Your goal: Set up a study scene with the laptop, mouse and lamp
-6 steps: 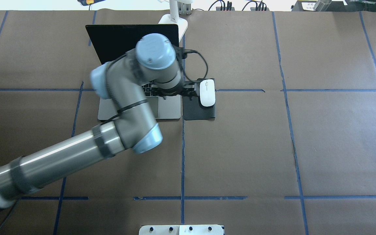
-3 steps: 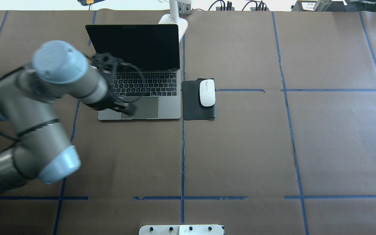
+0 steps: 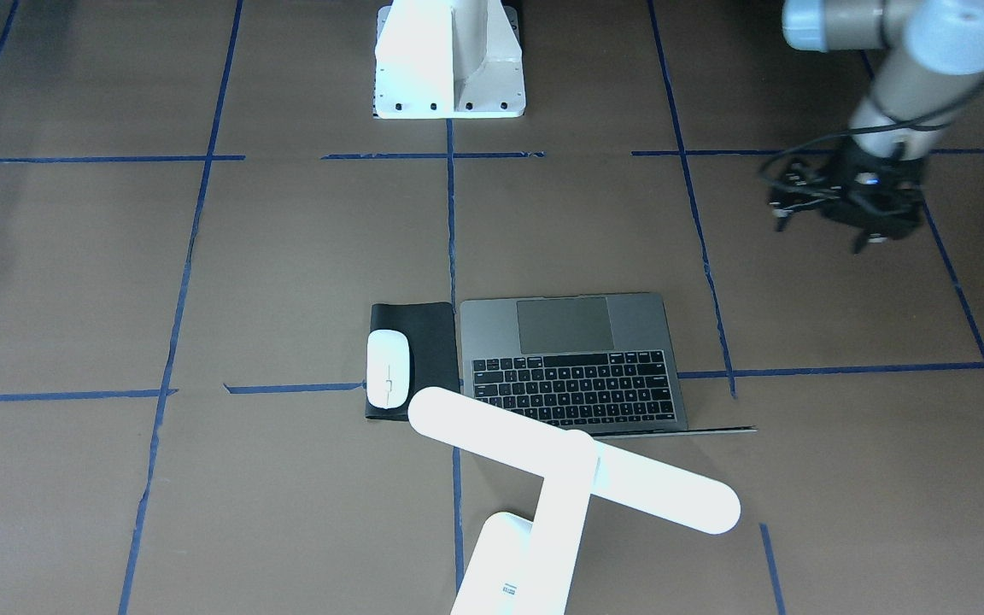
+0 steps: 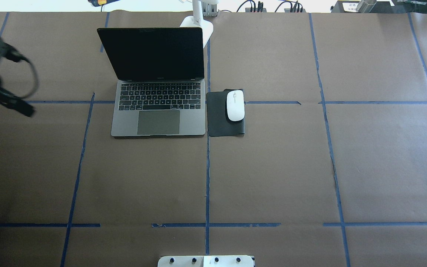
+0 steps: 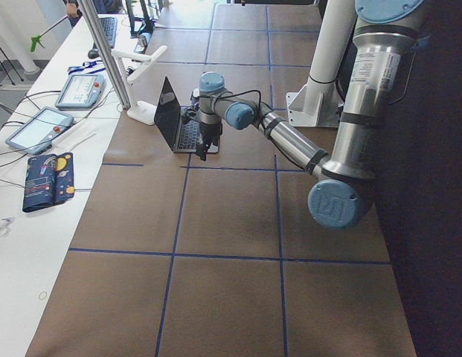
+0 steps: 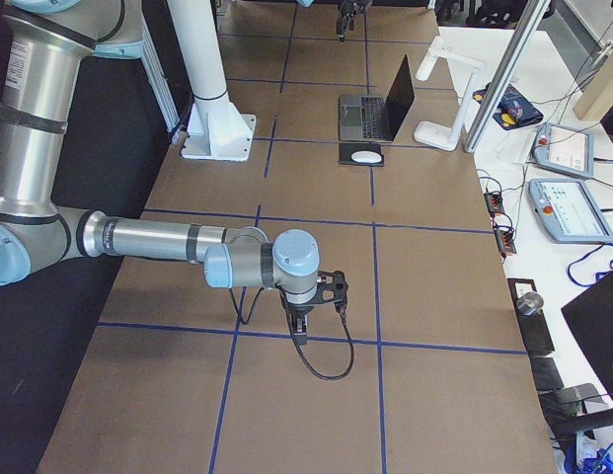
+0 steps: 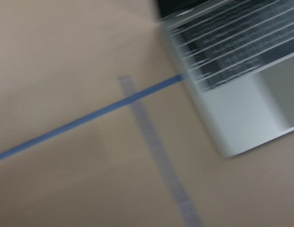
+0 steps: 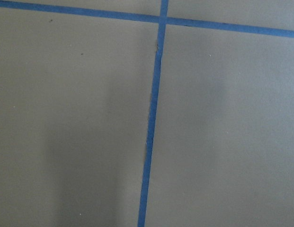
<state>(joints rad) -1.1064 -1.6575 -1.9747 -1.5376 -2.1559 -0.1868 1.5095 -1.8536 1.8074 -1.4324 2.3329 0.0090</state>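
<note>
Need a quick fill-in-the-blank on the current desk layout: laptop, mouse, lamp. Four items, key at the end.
1. The mouse rests on a black ____.
2. The laptop has its lid ____.
3. In the overhead view, the mouse lies to the ____ of the laptop.
4. The lamp is ____ in colour.
Missing words: mouse pad; open; right; white.

Brown paper-covered table [image 4: 272, 167] (blue tape grid [image 4: 207, 178]); white bench [image 5: 37, 253] alongside.
</note>
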